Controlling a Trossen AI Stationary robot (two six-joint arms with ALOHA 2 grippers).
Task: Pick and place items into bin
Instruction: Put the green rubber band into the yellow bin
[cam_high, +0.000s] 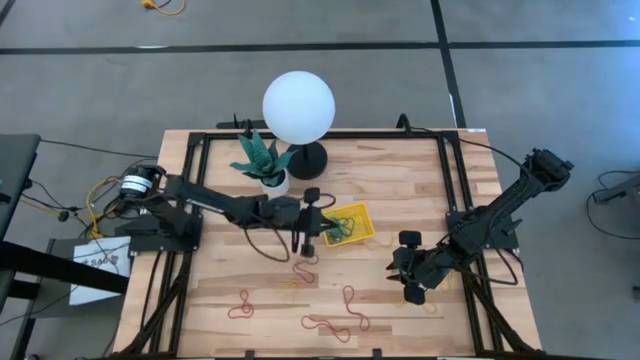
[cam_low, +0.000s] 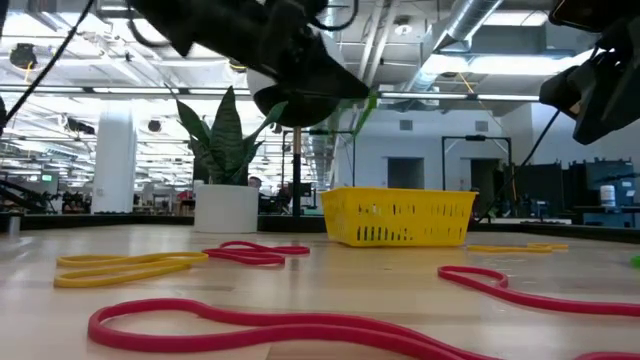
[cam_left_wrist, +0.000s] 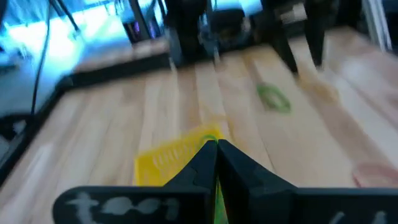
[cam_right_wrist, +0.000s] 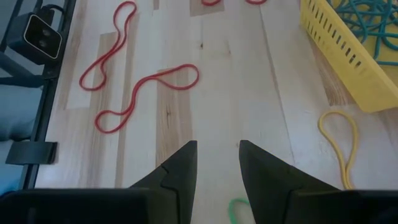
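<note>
The yellow bin (cam_high: 348, 224) stands mid-table with green bands lying in it (cam_right_wrist: 367, 18). Just left of it and above the table, my left gripper (cam_high: 318, 226) is shut on a green rubber band (cam_low: 362, 113). The bin shows ahead of its fingertips (cam_left_wrist: 173, 158). Red bands (cam_high: 335, 325) and a yellow band (cam_right_wrist: 341, 138) lie flat on the wood. My right gripper (cam_right_wrist: 217, 155) hovers open at the table's right, over bare wood, with a green band (cam_right_wrist: 236, 210) below it. My left gripper pinches a green rubber band between its two shut fingers; a strip of green (cam_left_wrist: 219, 199) shows in the seam between them. The fingers come from the table's left, slanting a little downward. A short length of the band (cam_low: 364, 108) hangs at the fingertips, clear of the table.
A white plant pot (cam_high: 270, 178) and a black-footed globe lamp (cam_high: 298, 108) stand at the far side behind the bin. Another green band (cam_left_wrist: 273, 98) lies beyond the bin. Black frame rails (cam_high: 190, 200) run along the table's sides.
</note>
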